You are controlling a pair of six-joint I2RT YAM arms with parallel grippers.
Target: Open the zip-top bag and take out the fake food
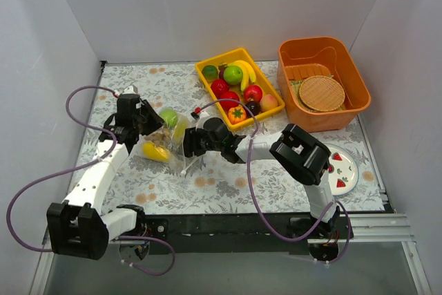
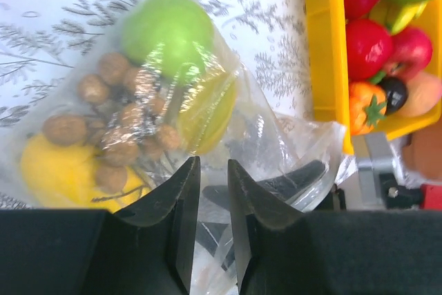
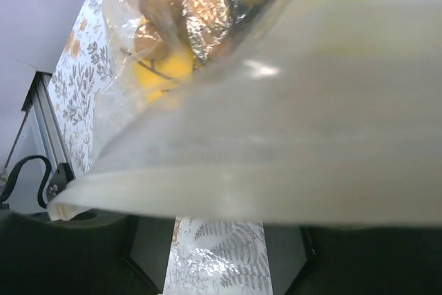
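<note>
The zip-top bag (image 1: 170, 144) lies on the flowered cloth between my two grippers. It holds a light green apple (image 1: 168, 116), a yellow lemon (image 1: 155, 152) and a brownish twiggy bunch (image 2: 117, 115). My left gripper (image 1: 143, 122) stands over the bag's left side. In the left wrist view its jaws (image 2: 214, 184) are nearly together with crinkled bag film (image 2: 276, 136) between them. My right gripper (image 1: 189, 144) is at the bag's right end. In the right wrist view the zip strip (image 3: 276, 170) lies across its spread fingers (image 3: 148, 253) and hides the tips.
The yellow tray (image 1: 238, 52) with a banana, apples and other fruit stands just behind the right gripper. An orange basket (image 1: 359, 94) with a woven mat is at the back right. A white plate (image 1: 350, 170) lies by the right arm.
</note>
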